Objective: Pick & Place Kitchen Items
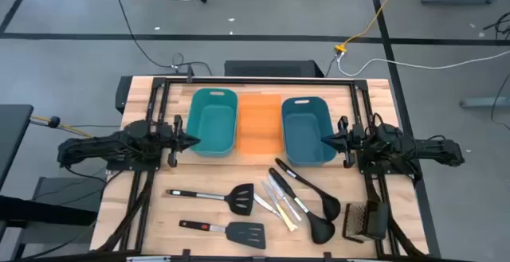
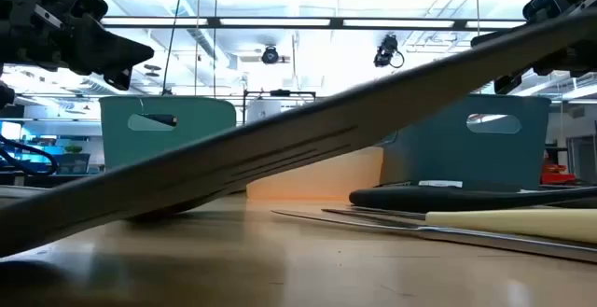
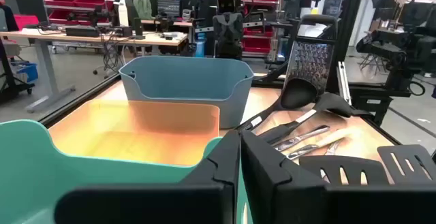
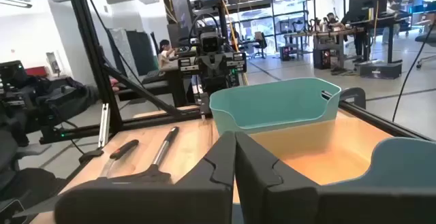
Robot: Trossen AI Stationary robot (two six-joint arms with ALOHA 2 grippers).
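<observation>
Your left gripper hangs at the outer edge of the teal tub, fingers pressed together on nothing; in the left wrist view the two dark fingers meet over the teal rim. Your right gripper mirrors it at the outer edge of the blue tub, likewise clenched and empty — its wrist view shows the fingers touching.

The three tubs sit side by side across the back of the table, with the orange tub in the middle.

The kitchen items all lie on the wood in front of the tubs:
- Upper spatula, handle pointing toward the left arm's side, blade near the knives.
- Lower spatula, parallel to it and nearer the front edge.
- Knives, a small fanned cluster of silver and pale yellow, just beside the upper spatula's blade.
- Two ladles, laid diagonally, bowls toward the front right, touching or nearly touching each other.
- A grater lies at the front right — just beside the ladle bowls, below the right arm.
</observation>
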